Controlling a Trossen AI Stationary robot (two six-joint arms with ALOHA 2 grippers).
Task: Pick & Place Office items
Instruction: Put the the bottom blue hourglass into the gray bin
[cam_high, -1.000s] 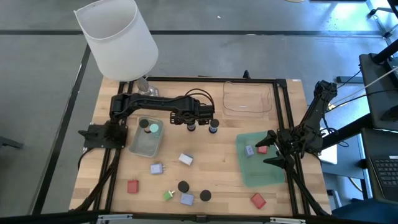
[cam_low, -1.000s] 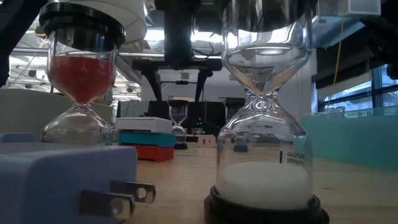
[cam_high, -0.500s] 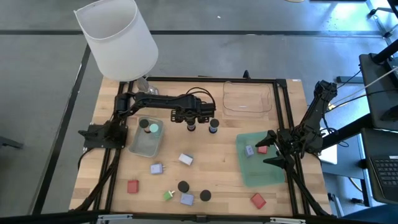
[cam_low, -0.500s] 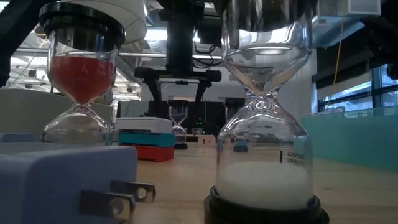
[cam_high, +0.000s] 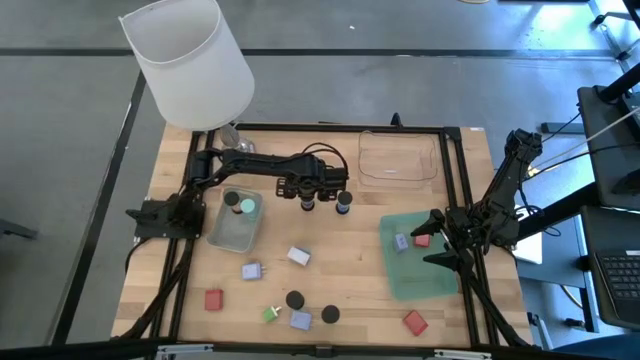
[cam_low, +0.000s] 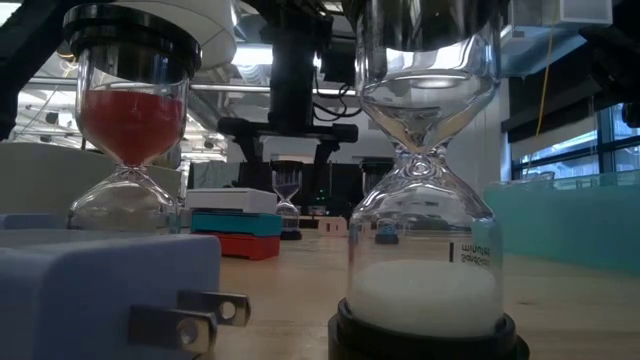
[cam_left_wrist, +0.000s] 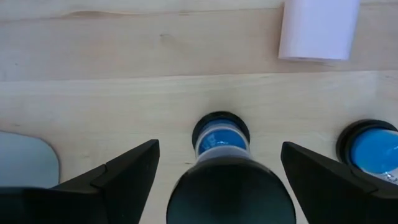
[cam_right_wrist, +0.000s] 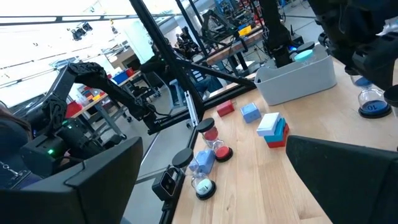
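The left gripper has shifted slightly and its fingers, apart but narrowing, now straddle the small blue-sand hourglass with black caps; a grasp seems near, nothing is held yet

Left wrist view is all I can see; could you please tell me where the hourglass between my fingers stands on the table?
Observer: The hourglass under the left gripper stands mid-table, between the small clear tray and a second hourglass.
Operator: Thank you. Where is the right arm?
Observer: The right gripper hangs open over the right side of the green tray.
Operator: Is anything in that tray?
Observer: Yes, a lilac-blue block and a red block.
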